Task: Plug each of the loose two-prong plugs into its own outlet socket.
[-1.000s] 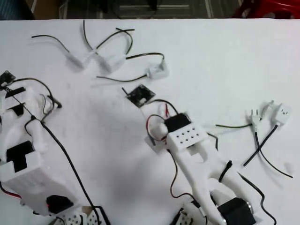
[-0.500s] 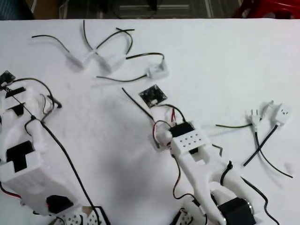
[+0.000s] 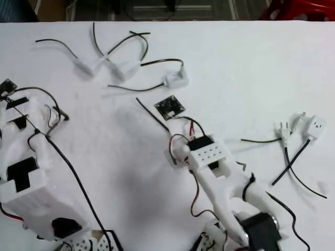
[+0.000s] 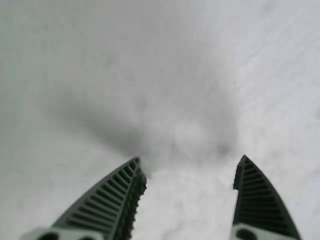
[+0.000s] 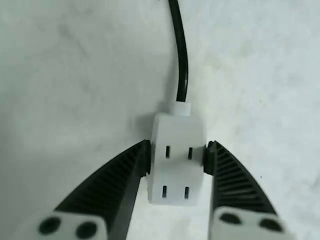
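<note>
**Right pincer [image 5: 177, 150] pinching outlet socket [image 5: 177, 175]; left pincer [image 4: 190, 159] spread**

Hidden: from the high view the right arm [image 3: 220, 178] covers its own pincer and the socket, so I read the grip off the wrist camera. Both ribbed fingers press the white block's sides, slots face the lens, and a black cord [image 5: 181, 60] leads away. I cannot tell whether the block rests on the table [image 3: 261, 63] or hangs clear. The left pincer's finger roots are cut off; nothing sits between its tips.

Surface: white tabletop. Past its far edge the room is dark, with a red object [image 3: 301, 8].

Around: the left arm [image 3: 26, 183] sits well apart, left of the right arm. Beyond the right arm are a white connector [image 3: 175, 80], then a tangle of cords and connectors [image 3: 127, 68]. Right of the right arm, a two-prong plug [image 3: 285, 130] lies just beside a second socket [image 3: 315, 126].
</note>
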You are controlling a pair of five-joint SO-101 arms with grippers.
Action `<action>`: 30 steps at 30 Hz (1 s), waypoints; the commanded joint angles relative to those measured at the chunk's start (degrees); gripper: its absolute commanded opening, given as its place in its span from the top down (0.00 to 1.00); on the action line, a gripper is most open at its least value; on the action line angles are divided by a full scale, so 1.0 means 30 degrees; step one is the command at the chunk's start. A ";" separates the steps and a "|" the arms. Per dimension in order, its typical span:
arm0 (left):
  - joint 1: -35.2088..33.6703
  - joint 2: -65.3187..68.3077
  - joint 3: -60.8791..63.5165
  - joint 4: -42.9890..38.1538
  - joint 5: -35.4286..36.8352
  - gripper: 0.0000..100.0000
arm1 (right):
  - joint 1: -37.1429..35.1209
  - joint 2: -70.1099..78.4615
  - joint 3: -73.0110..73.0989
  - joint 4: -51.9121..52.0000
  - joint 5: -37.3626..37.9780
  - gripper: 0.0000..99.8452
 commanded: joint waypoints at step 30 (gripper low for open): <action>0.0337 -0.0249 -0.0821 -0.0264 -0.0088 0.72 | -0.3531 0.3736 -1.1751 0.0864 -1.2806 0.97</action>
